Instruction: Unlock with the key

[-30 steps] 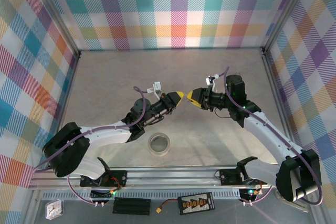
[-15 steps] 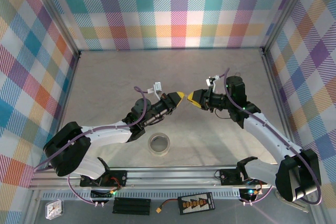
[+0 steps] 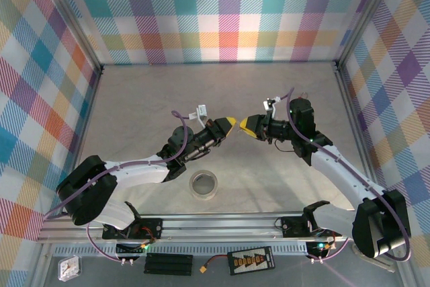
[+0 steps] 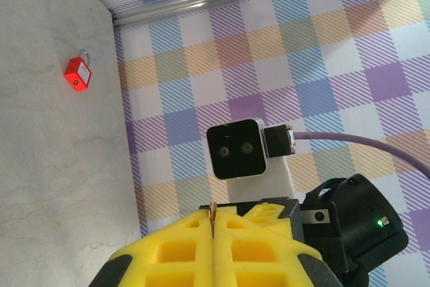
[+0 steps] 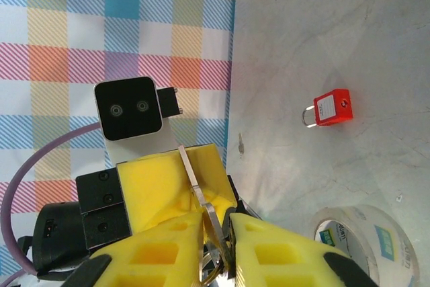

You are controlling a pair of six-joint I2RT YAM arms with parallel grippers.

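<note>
Meeting tip to tip, left gripper (image 3: 232,122) pinches the key and right gripper (image 3: 244,124) closes around it, apparently regripping it; padlock (image 5: 329,109) lies at two o'clock in the right wrist view.

The 2 arms reach inward toward each other. The left arm (image 3: 134,169) stretches forward and to the right, while the right arm (image 3: 342,169) bends at the elbow and points left. The left gripper (image 3: 230,123) and right gripper (image 3: 246,124) face each other tip to tip, just apart. The left's yellow fingers (image 4: 168,250) press together on a key (image 4: 212,214). The right's fingers (image 5: 161,250) show a narrow gap.
</note>
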